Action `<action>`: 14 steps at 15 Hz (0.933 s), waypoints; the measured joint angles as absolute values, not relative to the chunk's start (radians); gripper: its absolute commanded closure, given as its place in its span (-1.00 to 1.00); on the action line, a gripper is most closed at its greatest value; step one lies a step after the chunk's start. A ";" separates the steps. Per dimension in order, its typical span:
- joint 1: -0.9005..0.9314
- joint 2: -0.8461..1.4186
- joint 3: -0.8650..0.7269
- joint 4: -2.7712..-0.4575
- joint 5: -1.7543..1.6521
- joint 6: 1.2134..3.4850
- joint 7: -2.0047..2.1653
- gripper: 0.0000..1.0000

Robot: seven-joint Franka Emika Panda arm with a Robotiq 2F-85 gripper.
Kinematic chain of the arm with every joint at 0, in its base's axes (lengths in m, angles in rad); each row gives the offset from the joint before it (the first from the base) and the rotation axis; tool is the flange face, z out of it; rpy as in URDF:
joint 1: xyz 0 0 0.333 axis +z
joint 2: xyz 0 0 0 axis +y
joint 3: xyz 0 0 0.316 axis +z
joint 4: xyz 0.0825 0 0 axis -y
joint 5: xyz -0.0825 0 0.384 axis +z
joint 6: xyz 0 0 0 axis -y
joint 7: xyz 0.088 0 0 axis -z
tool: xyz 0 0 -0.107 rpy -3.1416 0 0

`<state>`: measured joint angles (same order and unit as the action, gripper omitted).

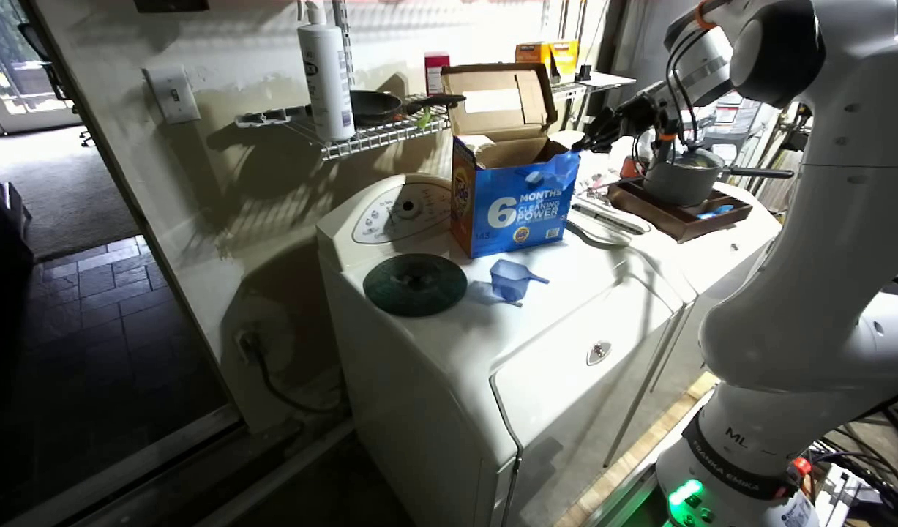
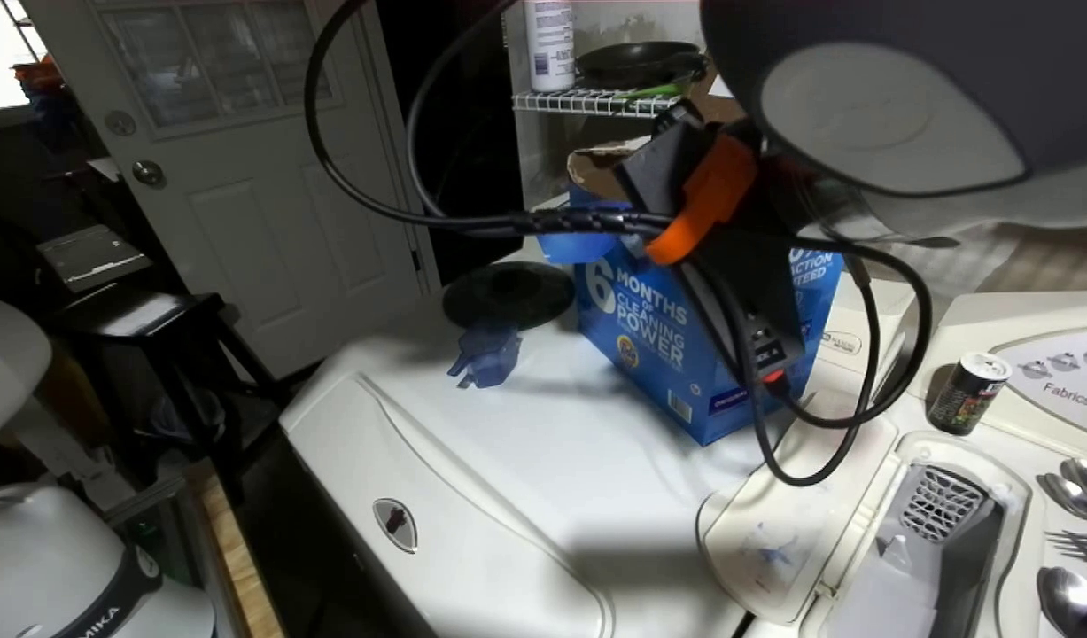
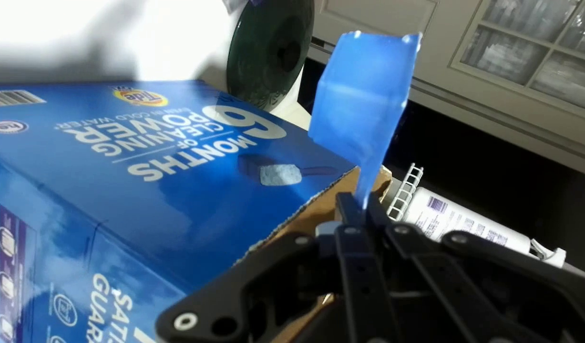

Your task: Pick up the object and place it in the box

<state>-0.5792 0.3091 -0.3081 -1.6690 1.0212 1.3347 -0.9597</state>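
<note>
The box (image 1: 522, 212) is brown cardboard with a blue panel bearing a white "6". It stands on a white washer with its lid flap raised. It also shows in an exterior view (image 2: 636, 306) and in the wrist view (image 3: 187, 205). My gripper (image 3: 361, 205) is shut on the handle of a translucent blue scoop (image 3: 364, 100), whose cup points away from the fingers. In an exterior view the gripper (image 1: 583, 144) is at the upper rim corner of the box. The held scoop also shows in an exterior view (image 2: 578, 246), beside the box's upper edge; there the fingers are hidden.
Another blue scoop (image 1: 510, 280) and a dark green disc (image 1: 415, 285) lie on the washer (image 1: 449, 351). A wire shelf (image 1: 390, 137) holds a white bottle (image 1: 326, 80) and a pan (image 1: 375, 107). A saucepan (image 1: 683, 183) stands on a brown tray (image 1: 679, 227).
</note>
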 measured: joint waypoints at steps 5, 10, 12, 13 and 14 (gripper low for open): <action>-0.579 0.312 -0.321 -1.720 1.017 1.335 -0.990 0.97; -0.578 0.322 -0.327 -1.768 1.005 1.338 -1.015 0.97; -0.576 0.334 -0.328 -1.782 1.003 1.348 -1.018 0.97; -0.575 0.340 -0.328 -1.785 1.002 1.353 -1.020 0.97; -0.574 0.346 -0.328 -1.790 1.002 1.364 -1.021 0.97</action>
